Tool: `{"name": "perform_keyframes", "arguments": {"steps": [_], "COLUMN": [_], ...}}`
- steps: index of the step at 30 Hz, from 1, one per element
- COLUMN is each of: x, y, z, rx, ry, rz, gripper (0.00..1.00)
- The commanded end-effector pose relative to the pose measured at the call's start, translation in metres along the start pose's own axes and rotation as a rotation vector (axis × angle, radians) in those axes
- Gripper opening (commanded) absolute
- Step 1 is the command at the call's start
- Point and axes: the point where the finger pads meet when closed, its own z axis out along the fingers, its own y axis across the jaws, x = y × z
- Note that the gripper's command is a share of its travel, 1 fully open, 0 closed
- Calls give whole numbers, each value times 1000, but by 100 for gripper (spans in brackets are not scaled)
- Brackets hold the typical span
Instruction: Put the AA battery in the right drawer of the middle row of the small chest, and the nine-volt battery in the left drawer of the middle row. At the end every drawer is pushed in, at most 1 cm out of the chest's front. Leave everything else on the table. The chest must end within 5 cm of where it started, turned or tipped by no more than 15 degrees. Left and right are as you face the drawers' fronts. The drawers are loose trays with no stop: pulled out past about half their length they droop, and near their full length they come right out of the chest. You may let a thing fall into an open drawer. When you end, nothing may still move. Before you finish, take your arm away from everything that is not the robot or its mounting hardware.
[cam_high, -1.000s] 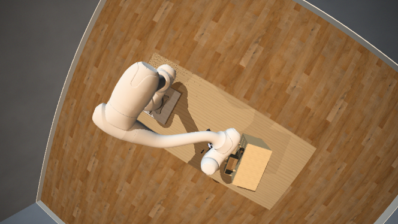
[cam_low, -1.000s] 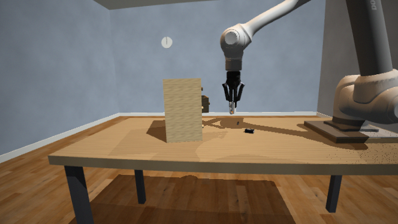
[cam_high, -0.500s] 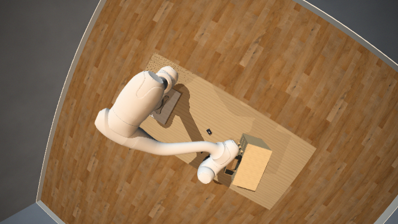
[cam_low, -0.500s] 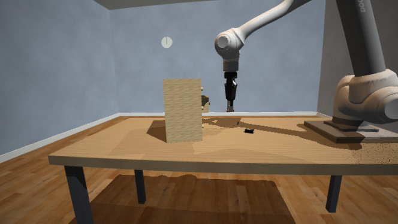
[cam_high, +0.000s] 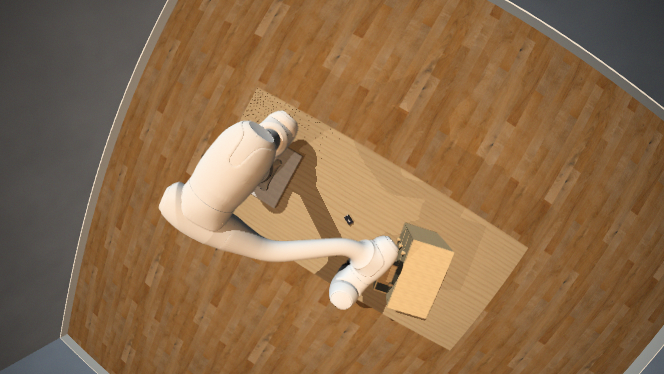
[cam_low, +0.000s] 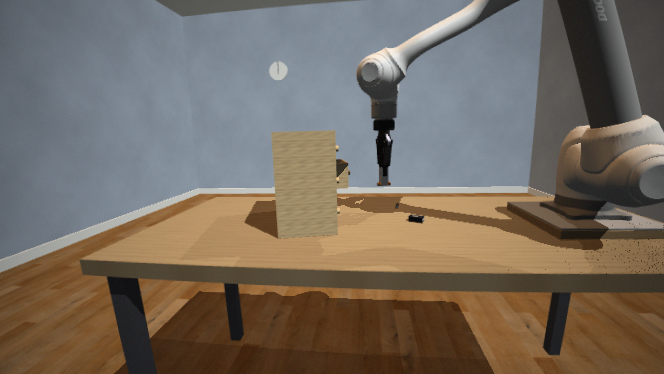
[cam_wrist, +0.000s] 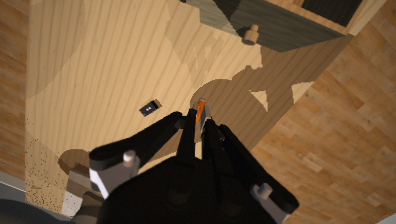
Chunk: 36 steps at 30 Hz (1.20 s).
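Note:
The chest (cam_high: 425, 275) (cam_low: 306, 185) stands upright. Its right middle drawer (cam_high: 392, 276) (cam_low: 343, 181) (cam_wrist: 300, 32) is partly pulled out; its interior is mostly shaded. My gripper (cam_low: 384, 182) (cam_wrist: 199, 109) points down, shut on a small orange thing, apparently the AA battery (cam_wrist: 201, 106); most of it is hidden by the fingertips. It is off the table, on the robot's side of the open drawer and apart from it. The nine-volt battery (cam_high: 348, 219) (cam_low: 416, 218) (cam_wrist: 149, 108), dark with a copper end, lies on the table. The left middle drawer appears shut.
A small dark rod-like thing (cam_low: 397, 205) lies on the table (cam_high: 495, 260) (cam_low: 200, 250) beyond the nine-volt battery in the exterior view. Round knobs stick out of the chest's front. The arm covers part of the table and of the chest's front from above.

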Motion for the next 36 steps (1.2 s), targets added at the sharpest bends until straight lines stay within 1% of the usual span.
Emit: {"name": "perform_keyframes", "arguments": {"steps": [1, 3, 5, 8, 20, 22, 26, 30, 36], "x": [0, 0, 0, 0, 1, 1, 1, 1, 1], "y": [2, 2, 2, 2, 2, 2, 2, 2, 2], "z": [-7, -13, -13, -24, -83, -83, -100, -113, -122], "rx": [-2, -2, -2, -2, -2, -2, -2, -2, -2], "ry": [-2, -2, -2, -2, -2, -2, -2, -2, -2], "rz": [6, 6, 6, 6, 6, 6, 6, 6, 6], "gripper": [6, 6, 6, 6, 6, 6, 6, 6, 6]}}
